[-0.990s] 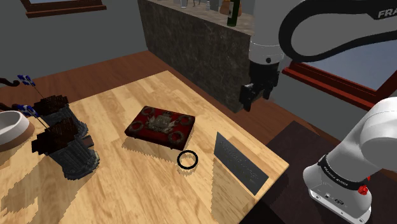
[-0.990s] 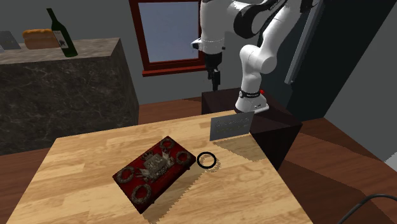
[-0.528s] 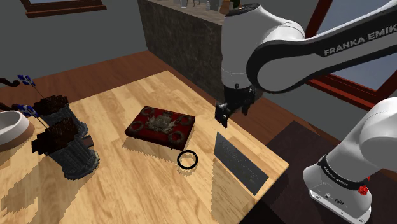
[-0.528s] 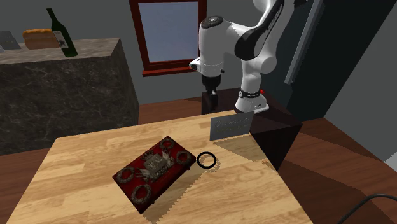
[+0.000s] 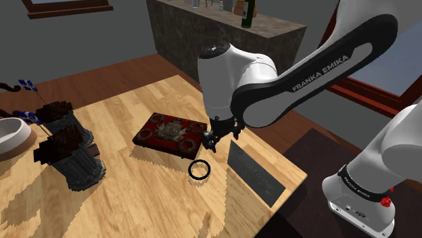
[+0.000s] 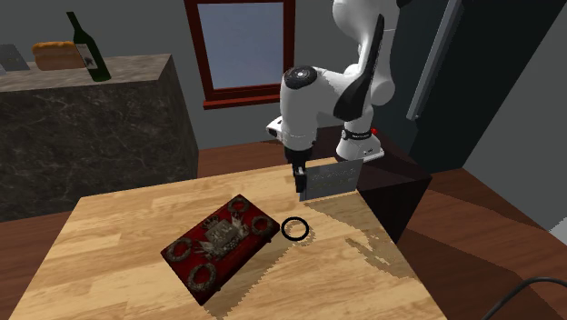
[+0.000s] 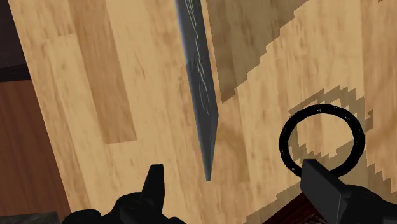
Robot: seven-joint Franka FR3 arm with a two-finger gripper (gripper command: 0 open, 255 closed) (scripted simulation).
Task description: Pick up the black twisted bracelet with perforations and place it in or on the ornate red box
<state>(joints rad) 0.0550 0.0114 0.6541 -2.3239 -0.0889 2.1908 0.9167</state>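
The black ring-shaped bracelet point(image 5: 198, 170) lies flat on the wooden table point(image 5: 135, 196), just off a corner of the ornate red box point(image 5: 170, 133). In the second exterior view the bracelet point(image 6: 294, 229) sits to the right of the box point(image 6: 221, 241). My gripper point(image 5: 208, 142) hangs low over the table, a little above and beyond the bracelet, between the box and an upright grey plaque point(image 5: 253, 173). In the wrist view the gripper point(image 7: 238, 188) is open and holds nothing. The bracelet point(image 7: 284, 143) lies by one fingertip point(image 7: 324, 188), outside the gap.
The grey plaque point(image 6: 325, 180) stands on edge close beside the gripper, and its thin edge point(image 7: 200, 95) runs ahead of the fingers. Dark pots point(image 5: 67, 145) and a white bowl point(image 5: 10, 135) sit at the table's far side. A stone counter with a bottle point(image 6: 86, 45) stands behind.
The arm has swung down from high beside the counter to low over the table, bringing the gripper near the bracelet. Bracelet and box have not moved.
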